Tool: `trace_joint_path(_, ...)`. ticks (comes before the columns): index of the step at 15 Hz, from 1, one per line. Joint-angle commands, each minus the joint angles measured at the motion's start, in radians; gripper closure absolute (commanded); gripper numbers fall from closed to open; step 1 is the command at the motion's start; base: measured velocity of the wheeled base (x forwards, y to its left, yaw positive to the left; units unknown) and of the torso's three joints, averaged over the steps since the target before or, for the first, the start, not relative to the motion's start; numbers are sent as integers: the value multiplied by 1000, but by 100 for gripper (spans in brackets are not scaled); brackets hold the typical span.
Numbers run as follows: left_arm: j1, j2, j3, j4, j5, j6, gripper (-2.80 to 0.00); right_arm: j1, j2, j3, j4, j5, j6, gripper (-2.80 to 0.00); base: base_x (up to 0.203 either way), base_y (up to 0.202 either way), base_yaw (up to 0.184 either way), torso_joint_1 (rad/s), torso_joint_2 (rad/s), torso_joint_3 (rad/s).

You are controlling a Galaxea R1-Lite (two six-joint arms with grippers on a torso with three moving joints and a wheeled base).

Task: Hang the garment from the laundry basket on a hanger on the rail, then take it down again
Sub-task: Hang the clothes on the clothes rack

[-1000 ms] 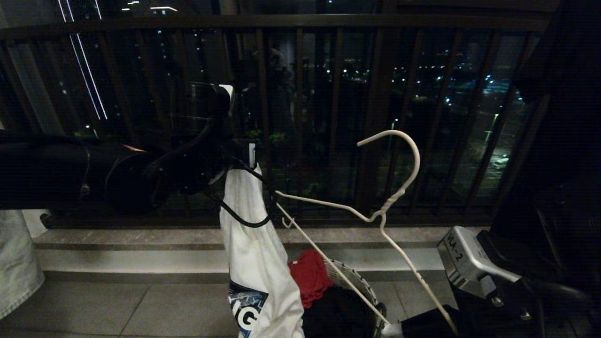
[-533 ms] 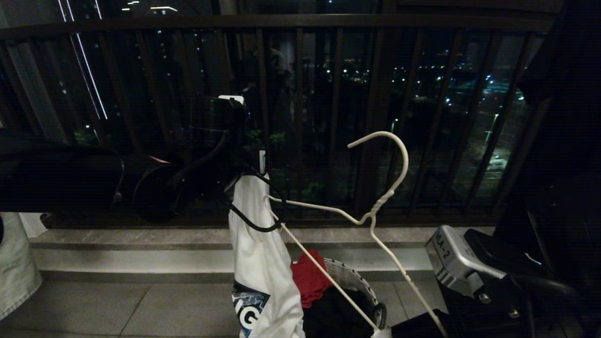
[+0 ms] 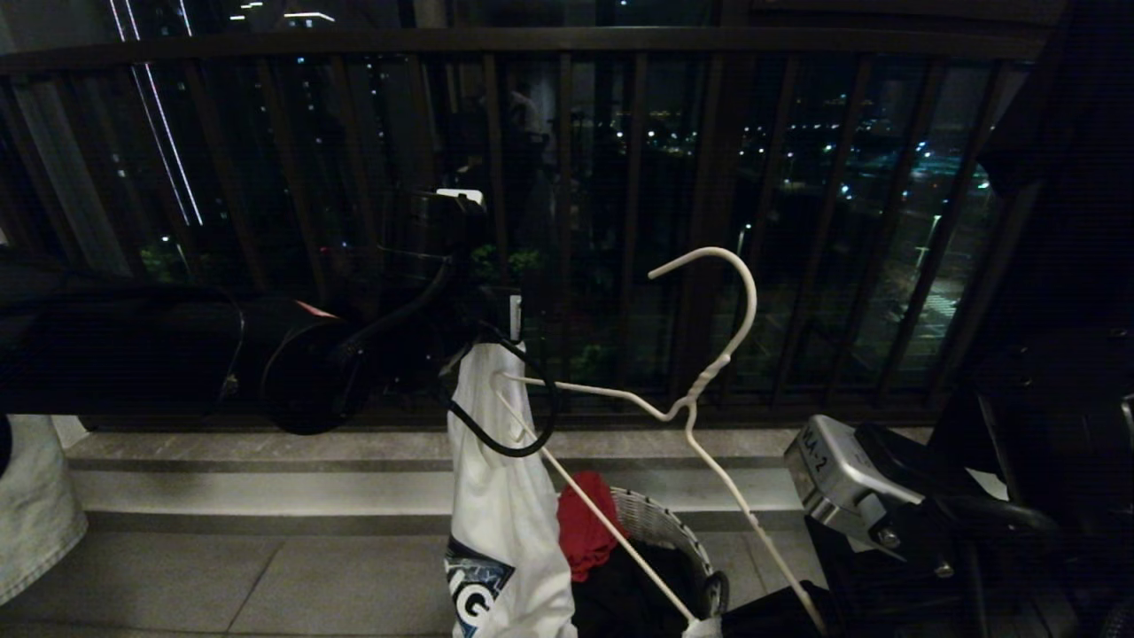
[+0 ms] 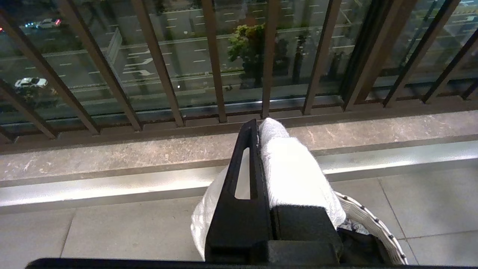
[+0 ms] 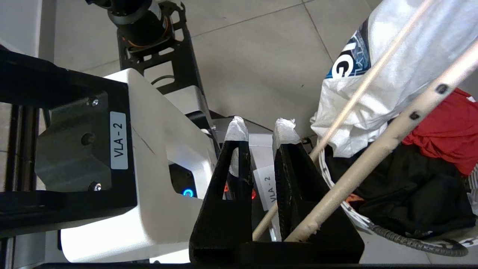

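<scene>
The left gripper [image 3: 496, 323] is clamped shut on the white T-shirt [image 3: 505, 496], which hangs over the laundry basket [image 3: 673, 536] (red and black clothes inside). Rightward, the wire hanger [image 3: 700, 390] tilts, its lower end pinched in the right gripper [image 5: 261, 130].

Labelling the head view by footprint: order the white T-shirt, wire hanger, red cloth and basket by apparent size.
1. Wire hanger, widest span.
2. White T-shirt.
3. Red cloth and basket: both partly hidden, too close to rank.

Balcony railing [image 3: 567, 221] close behind the hanger [image 3: 700, 399]; laundry basket [image 3: 664, 532] directly beneath
</scene>
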Motion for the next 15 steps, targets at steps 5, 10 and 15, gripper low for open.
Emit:
trace_joint_path(5, -37, -25, 23, 13, 3, -1, 0, 3, 17, -2, -65, 0, 69, 0, 0, 0, 0, 0, 0, 0)
trace_joint_path(10, -63, -72, 31, 65, 3, -1, 0, 1, 30, -2, -81, -5, 74, 0, 0, 0, 0, 0, 0, 0)
trace_joint_path(15, -84, -104, 45, 87, 8, 2, 0, -15, 31, -3, -91, -10, 72, 0, 0, 0, 0, 0, 0, 0)
